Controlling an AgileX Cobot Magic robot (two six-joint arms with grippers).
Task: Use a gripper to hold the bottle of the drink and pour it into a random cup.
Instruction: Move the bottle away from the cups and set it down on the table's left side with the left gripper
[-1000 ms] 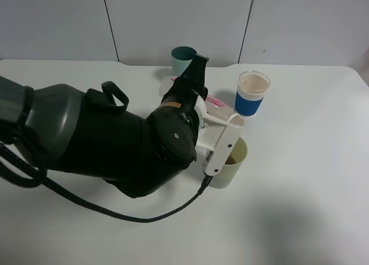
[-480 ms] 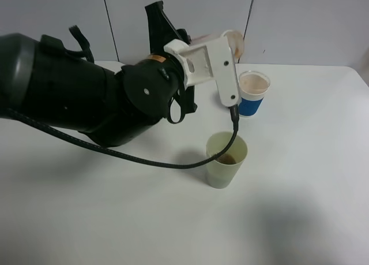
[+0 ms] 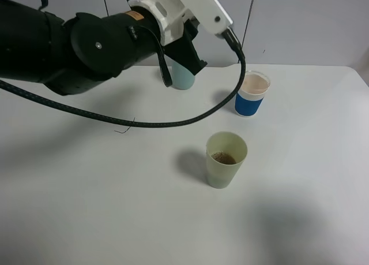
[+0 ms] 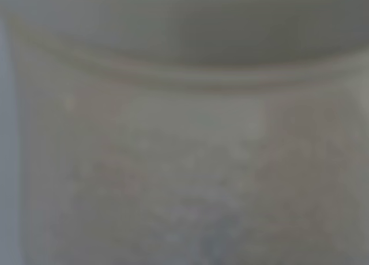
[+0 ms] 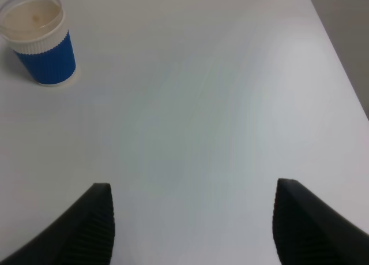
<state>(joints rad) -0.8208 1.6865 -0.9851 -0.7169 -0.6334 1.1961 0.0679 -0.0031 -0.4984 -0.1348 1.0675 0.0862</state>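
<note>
High and to the left of the pale yellow-green tapered plastic tumbler (image 3: 226, 161), a bulky black arm carries the left gripper (image 3: 185, 8), a white plastic two-fingered claw whose black fingers show near the top of the overhead view. Its jaws are closed. The pale, blurred, ridged surface filling the left wrist view is, I judge, the small clear plastic bottle (image 4: 184, 155) clamped between them, since no bottle stands on the white table (image 3: 86, 207). A black cable (image 3: 173, 124) hangs in a loop from the claw, behind the tumbler. Beyond the tumbler a pale teal cup (image 3: 183, 79) stands half hidden by the arm. The tumbler itself is upright, with a little brown liquid at its bottom. Beyond it to the right stands a blue-banded white cup (image 3: 251, 94). The right gripper (image 5: 193, 187), its black ribbed fingers spread wide, holds nothing. The bottle is probably light, thin-walled and smooth. It is best gripped around its labelled middle, firmly but without crushing, mouth kept upward.
</note>
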